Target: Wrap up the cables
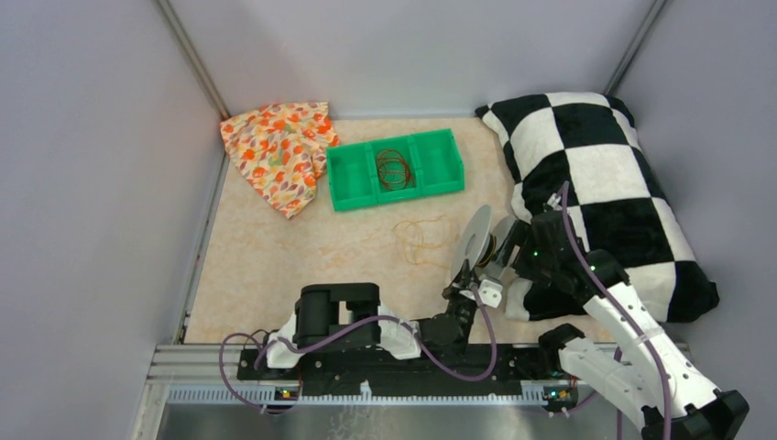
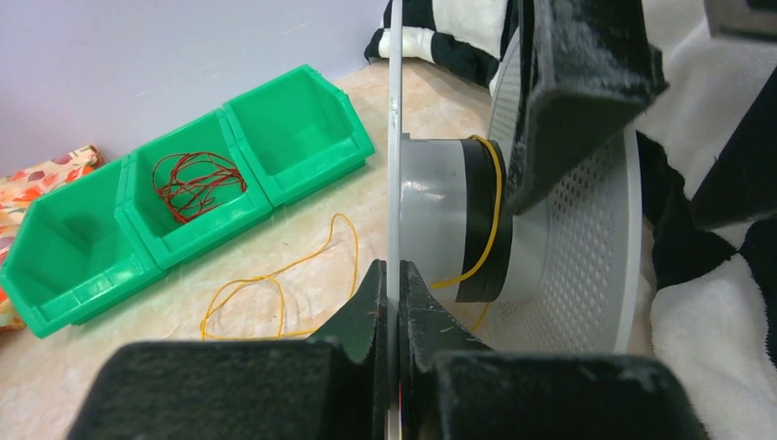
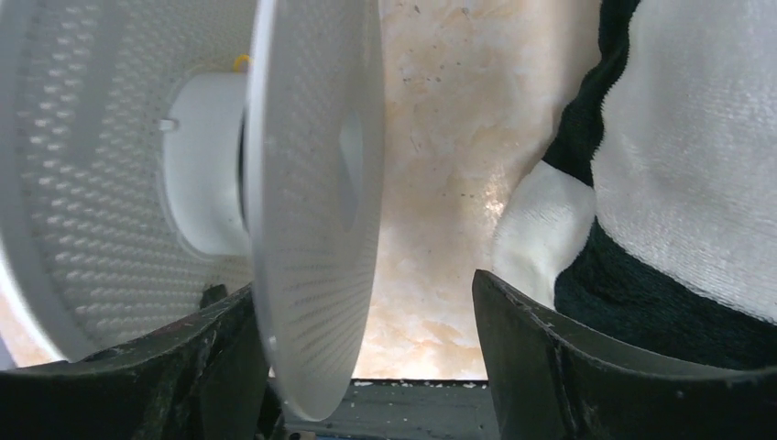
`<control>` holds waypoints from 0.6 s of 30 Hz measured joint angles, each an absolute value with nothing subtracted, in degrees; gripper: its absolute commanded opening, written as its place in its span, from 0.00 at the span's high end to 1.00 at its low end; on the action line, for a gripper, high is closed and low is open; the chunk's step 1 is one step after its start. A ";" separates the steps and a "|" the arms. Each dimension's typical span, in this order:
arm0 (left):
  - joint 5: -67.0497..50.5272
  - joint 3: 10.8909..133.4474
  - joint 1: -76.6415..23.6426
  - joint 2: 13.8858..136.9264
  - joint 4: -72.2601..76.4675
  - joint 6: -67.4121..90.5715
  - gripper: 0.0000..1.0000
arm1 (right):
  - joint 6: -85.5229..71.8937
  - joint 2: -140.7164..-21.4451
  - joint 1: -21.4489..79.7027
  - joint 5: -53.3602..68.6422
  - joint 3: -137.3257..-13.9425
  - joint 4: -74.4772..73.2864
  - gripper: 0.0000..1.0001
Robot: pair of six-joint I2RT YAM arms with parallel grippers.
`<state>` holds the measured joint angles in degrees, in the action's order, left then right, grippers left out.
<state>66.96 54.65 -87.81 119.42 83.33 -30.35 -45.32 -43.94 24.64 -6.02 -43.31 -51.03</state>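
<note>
Pale lilac walls (image 1: 92, 183) box in a beige, marbled desk (image 1: 275, 247). At the far side sits a green bin (image 1: 352, 174) of 3 compartments, with a red wire coil (image 1: 394, 170) in the middle 1. A flowered cloth (image 1: 275, 151) lies far left and a black-and-white checked pillow (image 1: 596, 174) fills the right.

The cable (image 1: 423, 240) is a hair-thin yellow-orange wire. Most of it lies in loose loops on the desk, on the near side of the bin and just left of the grey spool (image 1: 474, 243). 1 end runs up onto the spool's dark hub, where the left wrist view shows about 1 turn lying against it. The spool is held on edge between the 2 arms. The left fingers (image 2: 362, 312) are clenched on the rim of 1 flange. The right fingers (image 3: 550, 348) stand released, wide apart, with the other flange between them, close to 1 finger and clear of the other.

I judge the wire almost weightless and limp, with a little spring, so slack loops could tangle or slide off the hub. It looks too fine to pinch cleanly off the flat desk. A better hold is where a loop lifts, or on the strand close to the hub, taken lightly under gentle tension. The spool looks light, stiff and slippery, so rim grips suit it.
</note>
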 measured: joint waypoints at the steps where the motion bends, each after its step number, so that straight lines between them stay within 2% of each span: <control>1: 66.94 54.65 -87.81 119.55 83.35 -30.33 1.00 | -45.39 -43.66 24.64 -5.93 -43.48 -51.00 0.25; 12: 66.96 54.83 -87.81 119.55 83.37 -30.37 1.00 | -45.71 -47.07 25.85 -3.84 -44.64 -46.63 0.25; 18: 66.96 55.37 -87.81 119.57 83.35 -31.35 1.00 | -45.56 -47.99 26.11 -6.04 -44.14 -46.50 0.33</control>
